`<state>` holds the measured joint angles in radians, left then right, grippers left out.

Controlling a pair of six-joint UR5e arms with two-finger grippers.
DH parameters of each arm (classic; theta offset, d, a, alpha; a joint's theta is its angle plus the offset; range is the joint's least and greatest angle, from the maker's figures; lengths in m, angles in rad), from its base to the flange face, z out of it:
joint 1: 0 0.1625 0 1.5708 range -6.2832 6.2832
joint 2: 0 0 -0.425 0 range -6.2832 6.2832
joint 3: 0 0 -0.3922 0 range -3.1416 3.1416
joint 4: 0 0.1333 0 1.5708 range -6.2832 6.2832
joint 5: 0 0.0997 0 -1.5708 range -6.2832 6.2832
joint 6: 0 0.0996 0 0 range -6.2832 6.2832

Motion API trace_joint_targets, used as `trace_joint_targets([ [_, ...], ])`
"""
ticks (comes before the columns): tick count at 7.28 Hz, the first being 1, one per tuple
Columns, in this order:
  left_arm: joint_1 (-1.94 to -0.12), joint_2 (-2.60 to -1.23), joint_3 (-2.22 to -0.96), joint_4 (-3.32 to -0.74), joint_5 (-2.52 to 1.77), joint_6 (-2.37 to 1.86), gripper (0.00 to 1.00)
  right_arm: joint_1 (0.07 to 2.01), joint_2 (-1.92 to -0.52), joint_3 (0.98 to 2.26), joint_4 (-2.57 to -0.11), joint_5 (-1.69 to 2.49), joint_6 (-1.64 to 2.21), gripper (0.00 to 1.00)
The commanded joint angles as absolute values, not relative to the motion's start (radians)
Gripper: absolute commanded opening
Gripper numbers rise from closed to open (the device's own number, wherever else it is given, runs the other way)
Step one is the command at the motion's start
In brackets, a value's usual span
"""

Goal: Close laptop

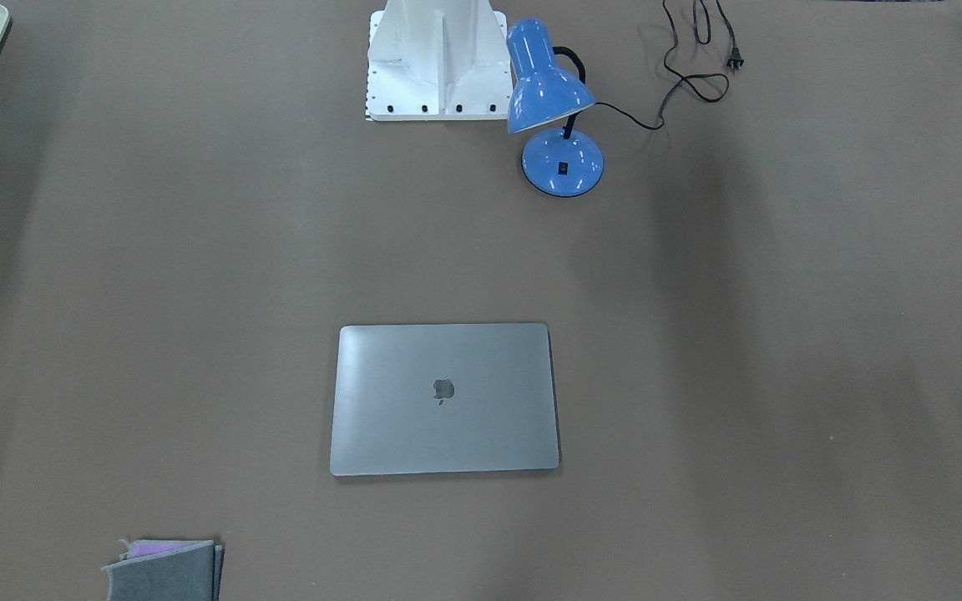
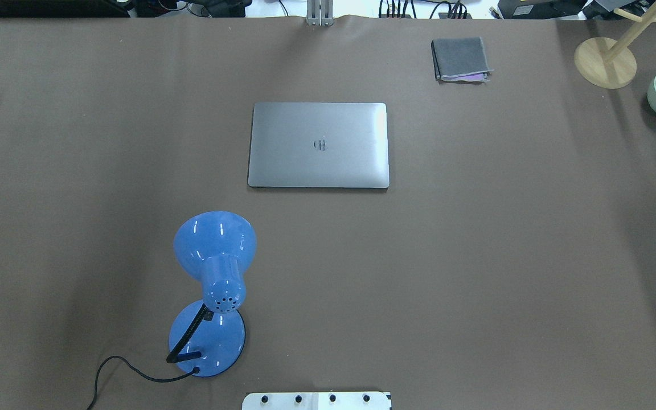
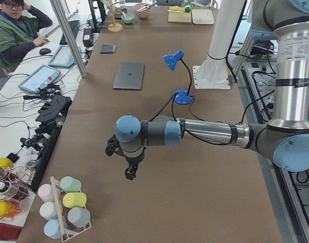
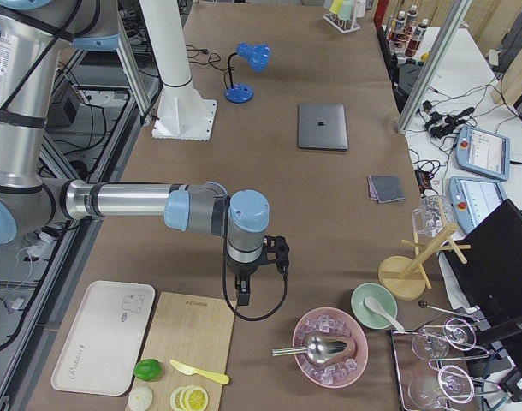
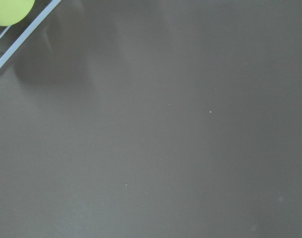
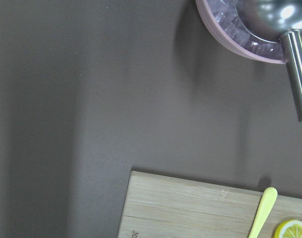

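The silver-grey laptop (image 1: 444, 399) lies flat on the brown table with its lid down and the apple logo facing up. It also shows in the overhead view (image 2: 319, 144) and in both side views (image 3: 129, 76) (image 4: 322, 126). My left gripper (image 3: 129, 173) shows only in the exterior left view. It hangs over bare table far from the laptop, and I cannot tell if it is open or shut. My right gripper (image 4: 241, 297) shows only in the exterior right view, near a cutting board and far from the laptop. I cannot tell its state either.
A blue desk lamp (image 2: 214, 285) with a black cord stands between the robot base (image 1: 437, 63) and the laptop. A folded grey cloth (image 2: 460, 58) lies beyond the laptop. A cup rack (image 3: 63, 207) stands near the left gripper. A wooden board (image 4: 188, 351) and a pink bowl (image 4: 332, 347) sit near the right gripper.
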<state>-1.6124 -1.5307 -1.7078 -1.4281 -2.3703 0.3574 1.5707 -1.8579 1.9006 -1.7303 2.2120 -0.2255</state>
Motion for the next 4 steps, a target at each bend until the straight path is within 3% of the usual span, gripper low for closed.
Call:
trace_joint_targets([
  [1,-1.614,-1.531,-1.715,-1.428,-2.372,0.357,0.99,1.565,-1.858,1.901,-1.730,2.212,-0.224,1.00],
  [4,-1.612,-1.531,-1.713,-1.428,-2.372,0.359,0.99,1.559,-1.858,1.901,-1.729,2.212,-0.224,1.00],
])
